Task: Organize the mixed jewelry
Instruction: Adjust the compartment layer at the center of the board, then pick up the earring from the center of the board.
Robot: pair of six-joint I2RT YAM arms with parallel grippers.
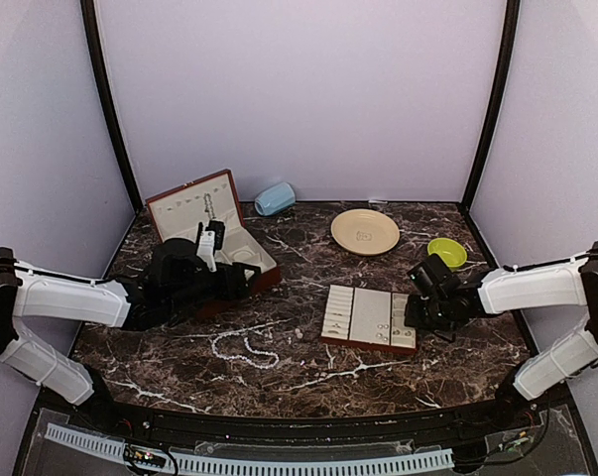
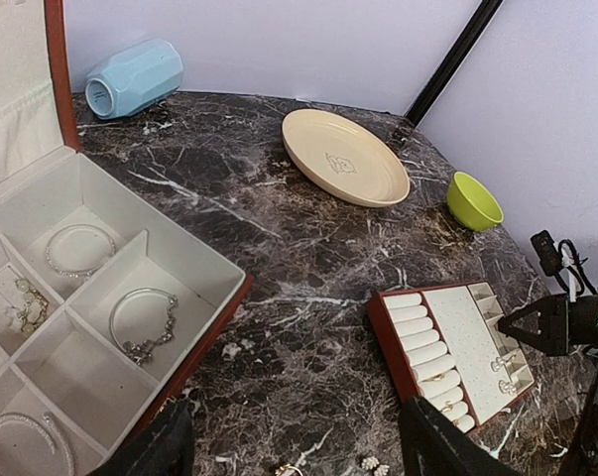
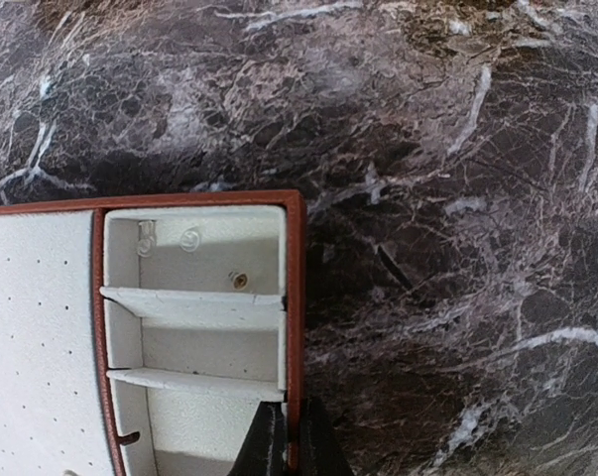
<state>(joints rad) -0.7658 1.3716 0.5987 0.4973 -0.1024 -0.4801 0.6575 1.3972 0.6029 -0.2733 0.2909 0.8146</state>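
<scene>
A strand of white pearl-like beads (image 1: 244, 347) lies looped on the marble in front of the arms. Tiny earrings (image 2: 370, 463) and a ring (image 2: 289, 469) lie just under my left gripper (image 2: 294, 451). It hovers open with nothing in it, next to the red-brown box (image 1: 194, 213). Bracelets (image 2: 145, 327) lie in the box's cream compartments. My right gripper (image 3: 291, 441) is shut on the right rim (image 3: 296, 297) of the cream slotted tray (image 1: 373, 312), one finger on each side of the wall. A small stud (image 3: 240, 281) sits in the tray's end compartment.
A cream plate (image 1: 365, 231) and a green bowl (image 1: 446, 252) stand behind the tray. A pale blue cup (image 1: 275, 198) lies on its side by the back wall. The box's lid stands open at the left. Walls close in on three sides.
</scene>
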